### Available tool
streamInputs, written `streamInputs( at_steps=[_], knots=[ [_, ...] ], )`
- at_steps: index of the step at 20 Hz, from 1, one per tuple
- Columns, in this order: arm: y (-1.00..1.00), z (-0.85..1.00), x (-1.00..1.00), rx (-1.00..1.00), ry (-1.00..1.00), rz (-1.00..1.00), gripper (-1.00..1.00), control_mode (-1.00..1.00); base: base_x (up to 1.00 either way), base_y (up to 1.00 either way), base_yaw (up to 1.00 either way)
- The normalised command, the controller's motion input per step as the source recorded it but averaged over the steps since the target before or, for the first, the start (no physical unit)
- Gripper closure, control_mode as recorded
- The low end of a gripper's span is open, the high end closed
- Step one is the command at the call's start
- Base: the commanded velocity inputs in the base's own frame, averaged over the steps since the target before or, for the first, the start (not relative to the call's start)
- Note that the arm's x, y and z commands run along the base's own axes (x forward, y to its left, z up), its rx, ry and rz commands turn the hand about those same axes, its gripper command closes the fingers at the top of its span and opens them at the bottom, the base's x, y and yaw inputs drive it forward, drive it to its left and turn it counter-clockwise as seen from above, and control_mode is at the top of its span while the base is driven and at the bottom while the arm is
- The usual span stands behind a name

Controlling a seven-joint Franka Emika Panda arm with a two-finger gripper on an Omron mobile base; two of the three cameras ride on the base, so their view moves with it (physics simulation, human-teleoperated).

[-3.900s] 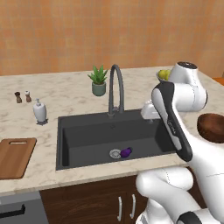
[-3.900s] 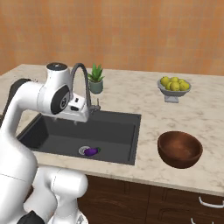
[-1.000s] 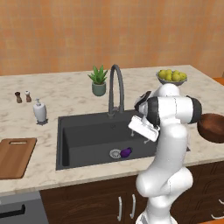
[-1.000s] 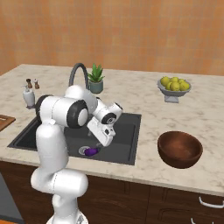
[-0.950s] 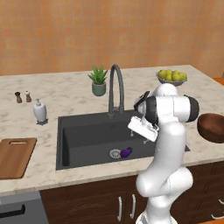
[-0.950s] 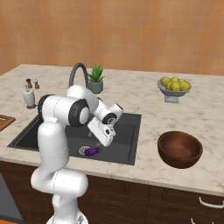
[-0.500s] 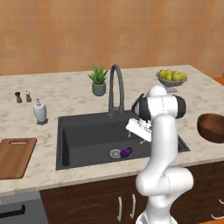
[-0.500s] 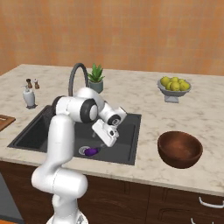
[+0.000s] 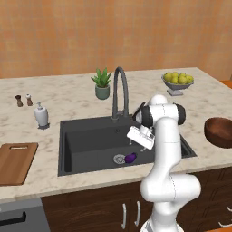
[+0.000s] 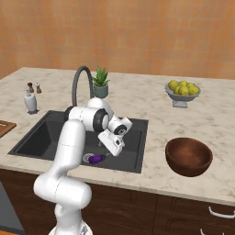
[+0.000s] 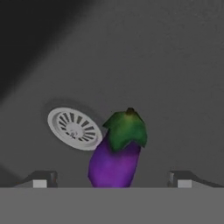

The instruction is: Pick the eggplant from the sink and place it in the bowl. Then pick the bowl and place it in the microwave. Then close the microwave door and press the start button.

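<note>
With my gripper [image 11: 112, 179] spread wide above the sink [image 9: 86, 136] floor, I see the eggplant [image 11: 114, 155] lying between its fingertips, just beside the drain [image 11: 74, 128].

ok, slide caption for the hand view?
Open gripper above the eggplant, beside the sink drain.

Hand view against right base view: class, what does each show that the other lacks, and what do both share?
Hand view alone: the eggplant's green stem cap up close and the slots of the drain, with the open tool straddling the eggplant.

Right base view alone: the wooden bowl on the counter, the fruit bowl, the faucet, the plant and the arm.

Both: the eggplant lying beside the drain on the sink floor.
</note>
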Motion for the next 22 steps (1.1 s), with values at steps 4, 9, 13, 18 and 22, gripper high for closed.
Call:
streamInputs(
  at_steps=[4, 9, 13, 18, 22],
  knots=[
    [0.03, -0.33, -0.01, 0.0, 0.06, 0.0, -1.0, -1.0, 0.0, 0.0, 0.0],
    [0.27, -0.24, -0.2, 0.0, 0.09, 0.0, -1.0, -1.0, 0.0, 0.0, 0.0],
    [0.25, -0.27, -0.14, 0.0, 0.05, 0.0, -1.0, -1.0, 0.0, 0.0, 0.0],
    [0.16, -0.37, -0.16, 0.0, 0.02, 0.0, -1.0, -1.0, 0.0, 0.0, 0.0],
    [0.37, -0.51, -0.2, 0.0, 0.01, 0.0, -1.0, -1.0, 0.0, 0.0, 0.0]
  ],
)
